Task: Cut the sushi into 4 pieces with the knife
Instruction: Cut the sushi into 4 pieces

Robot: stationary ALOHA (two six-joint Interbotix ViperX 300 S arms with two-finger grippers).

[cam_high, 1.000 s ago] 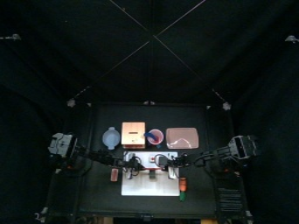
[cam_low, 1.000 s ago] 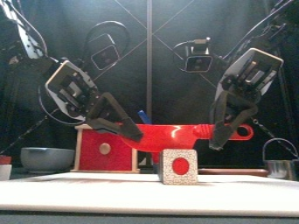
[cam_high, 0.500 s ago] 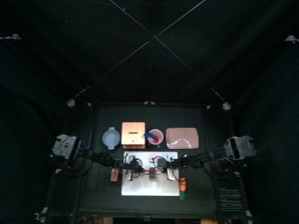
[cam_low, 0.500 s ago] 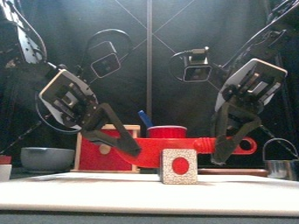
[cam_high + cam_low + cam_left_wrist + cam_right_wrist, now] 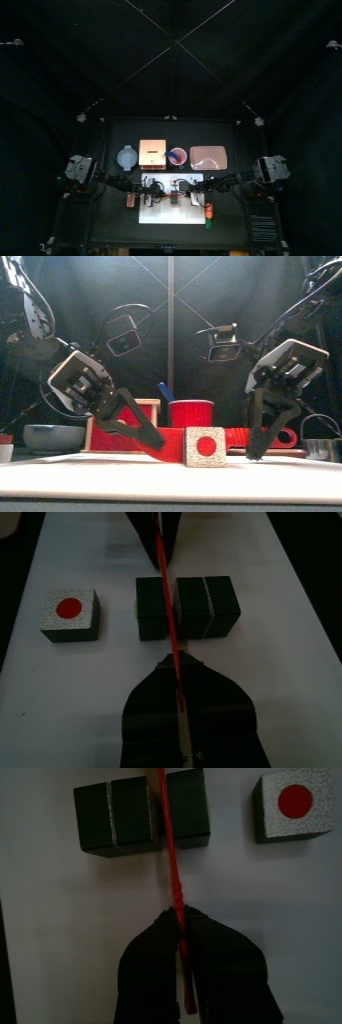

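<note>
A red toy knife (image 5: 167,620) (image 5: 168,858) (image 5: 274,438) is held level between both arms. My left gripper (image 5: 175,664) (image 5: 134,434) is shut on one end and my right gripper (image 5: 178,918) (image 5: 257,441) is shut on the other. The blade lies across the dark green sushi roll (image 5: 187,607) (image 5: 140,813), over a seam between its blocks. One cut piece (image 5: 70,612) (image 5: 295,803) (image 5: 203,446), white with a red dot on its face, stands apart from the roll on the white cutting board (image 5: 171,197). In the front view the roll hides this piece.
Behind the board stand a blue-grey bowl (image 5: 127,157), a wooden box (image 5: 154,154) with a red drawer front, a red cup (image 5: 178,156) (image 5: 191,413) and a pink tray (image 5: 210,157). A metal pail (image 5: 318,446) sits at the right. A small orange toy (image 5: 211,212) lies beside the board.
Both grippers have come down together with the red knife, from above the roll to about its height, close over the board.
</note>
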